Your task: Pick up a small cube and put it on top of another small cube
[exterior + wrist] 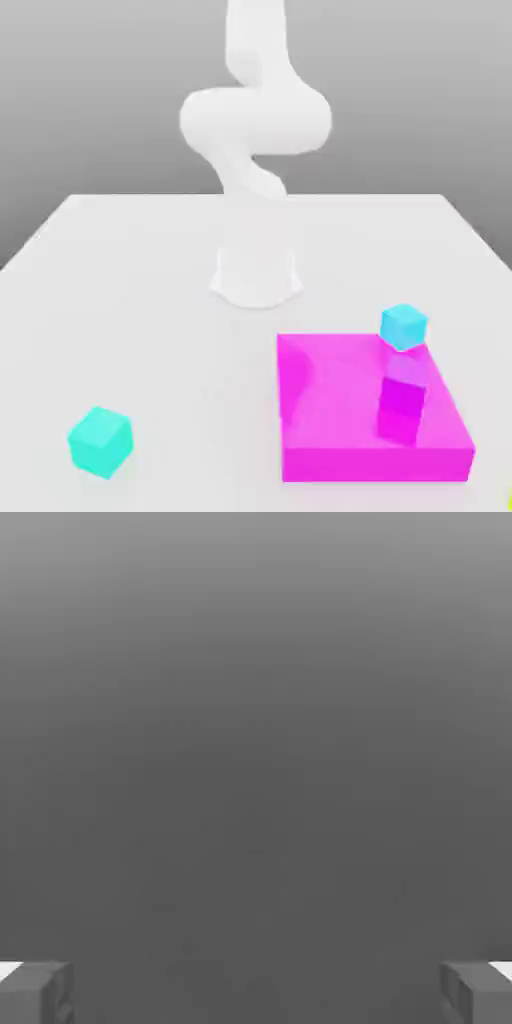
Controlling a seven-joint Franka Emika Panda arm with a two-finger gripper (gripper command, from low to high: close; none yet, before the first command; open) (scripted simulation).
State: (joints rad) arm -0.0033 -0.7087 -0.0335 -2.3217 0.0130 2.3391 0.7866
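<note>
The small turquoise-green cube [100,440] lies on the white table [130,300], near the front at the exterior view's left. A sky-blue cube [403,327] sits at the far right corner of a flat magenta slab [340,420]; whether it rests on the slab or just behind it I cannot tell. A small magenta cube [402,395] stands on the slab. My gripper [256,992] is open in the hand view: its grey fingertips [40,992] stand far apart with nothing between them, against plain grey. The white arm [255,120] rises above its base at the table's back.
The arm's round white base [256,275] stands at the table's middle back. The magenta slab takes up the front right. Bare table lies between the turquoise-green cube and the slab.
</note>
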